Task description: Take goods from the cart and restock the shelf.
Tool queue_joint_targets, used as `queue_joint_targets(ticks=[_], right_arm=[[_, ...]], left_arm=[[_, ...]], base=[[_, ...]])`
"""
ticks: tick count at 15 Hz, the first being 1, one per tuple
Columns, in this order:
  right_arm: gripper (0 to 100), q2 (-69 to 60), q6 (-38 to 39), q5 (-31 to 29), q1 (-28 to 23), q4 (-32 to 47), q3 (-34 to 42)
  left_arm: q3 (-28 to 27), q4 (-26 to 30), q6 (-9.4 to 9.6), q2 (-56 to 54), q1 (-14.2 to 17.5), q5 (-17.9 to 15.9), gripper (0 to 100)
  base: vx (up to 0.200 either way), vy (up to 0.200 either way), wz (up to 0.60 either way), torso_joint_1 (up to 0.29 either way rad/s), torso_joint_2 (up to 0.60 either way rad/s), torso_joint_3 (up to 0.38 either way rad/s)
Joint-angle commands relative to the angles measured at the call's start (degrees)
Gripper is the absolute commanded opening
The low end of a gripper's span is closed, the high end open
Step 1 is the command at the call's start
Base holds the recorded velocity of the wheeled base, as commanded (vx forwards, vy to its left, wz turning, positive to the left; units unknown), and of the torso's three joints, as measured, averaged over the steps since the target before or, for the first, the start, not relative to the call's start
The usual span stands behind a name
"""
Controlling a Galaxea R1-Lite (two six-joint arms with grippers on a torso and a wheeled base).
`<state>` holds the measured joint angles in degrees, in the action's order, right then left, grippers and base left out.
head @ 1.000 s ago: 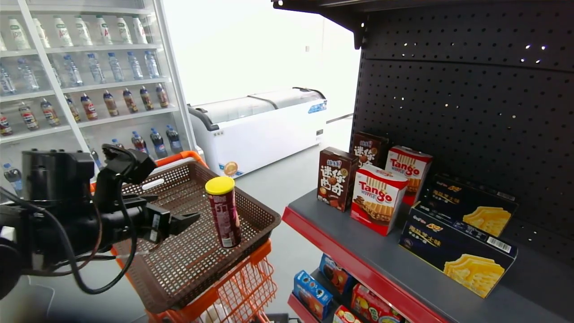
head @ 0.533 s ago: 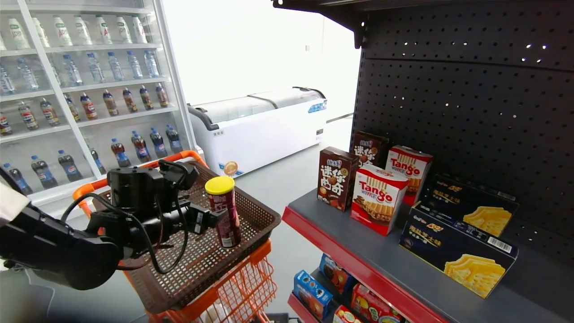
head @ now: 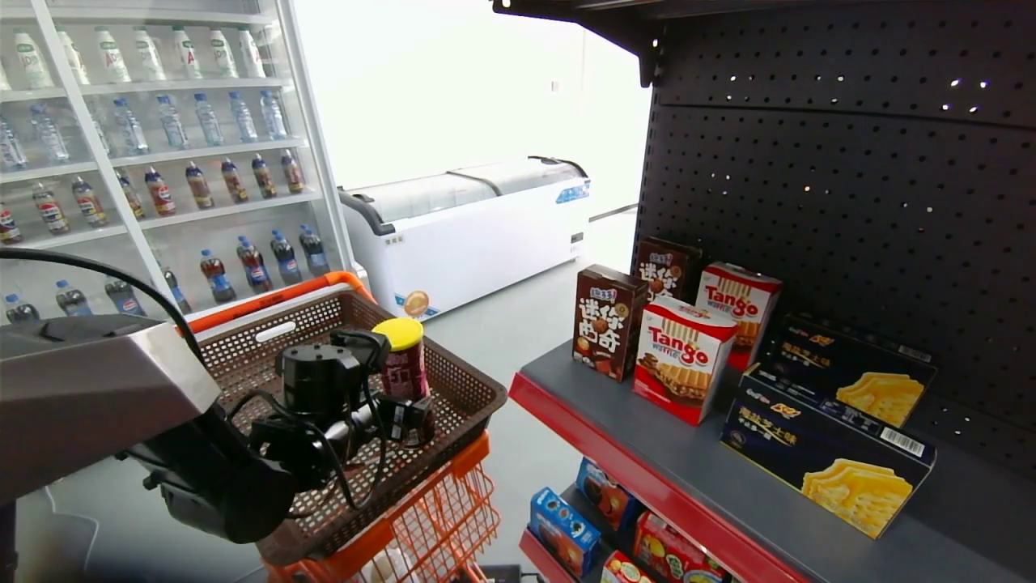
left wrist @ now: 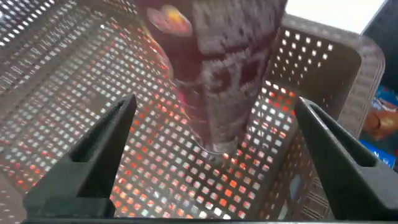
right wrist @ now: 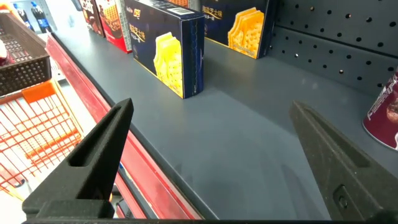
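- Task item: a tall canister with a yellow lid stands upright in the brown basket on the orange cart. It is at about 8 o'clock in the head view, near the basket's shelf-side wall.
- Left gripper: released, with its jaws spread wide. In the left wrist view the left gripper brackets the lower body of the canister, and neither finger appears to touch it.
- Right gripper: released and holding nothing, it hovers over the bare deck of the shelf just beside a dark blue box.
- Shelf: lies at 4 o'clock in the head view and carries wafer boxes and dark blue boxes.
- Risk 1: the canister is narrow and tall. If one finger lands before the other, it would likely topple onto the mesh.
- Risk 2: the grip sits low on a smooth cylinder. The top-heavy load may pivot or slip during the lift.
- Risk 3: the basket wall is close, so a finger or the canister's base could catch the rim on the way out.
- Risk 4: a wide swing toward 3 o'clock could knock the standing wafer boxes.
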<state>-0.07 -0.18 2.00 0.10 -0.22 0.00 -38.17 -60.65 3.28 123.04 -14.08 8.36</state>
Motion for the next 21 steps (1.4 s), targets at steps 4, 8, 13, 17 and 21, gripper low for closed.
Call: queue_joint_targets(ticks=[4,8,13,17,21], right_arm=[[100,0.1,0.0,0.0,0.0,0.0,0.0],[100,0.1,0.0,0.0,0.0,0.0,0.0],[100,0.1,0.0,0.0,0.0,0.0,0.0],[100,0.1,0.0,0.0,0.0,0.0,0.0],[100,0.1,0.0,0.0,-0.1,0.0,0.0]], left_arm=[[-0.8,-7.2,0.41,6.4,-1.1,2.3,100],[-3.9,-9.7,0.50,8.9,-0.9,2.5,100],[-8.1,-9.7,2.17,11.4,0.4,6.7,100],[-12.2,-9.8,2.26,13.5,1.3,6.8,100],[-12.8,-9.9,2.61,13.6,1.3,7.5,0]], base=[[0.000,0.000,0.00,0.000,0.00,0.000],[0.000,0.000,0.00,0.000,0.00,0.000],[0.000,0.000,0.00,0.000,0.00,0.000],[0.000,0.000,0.00,0.000,0.00,0.000],[0.000,0.000,0.00,0.000,0.00,0.000]])
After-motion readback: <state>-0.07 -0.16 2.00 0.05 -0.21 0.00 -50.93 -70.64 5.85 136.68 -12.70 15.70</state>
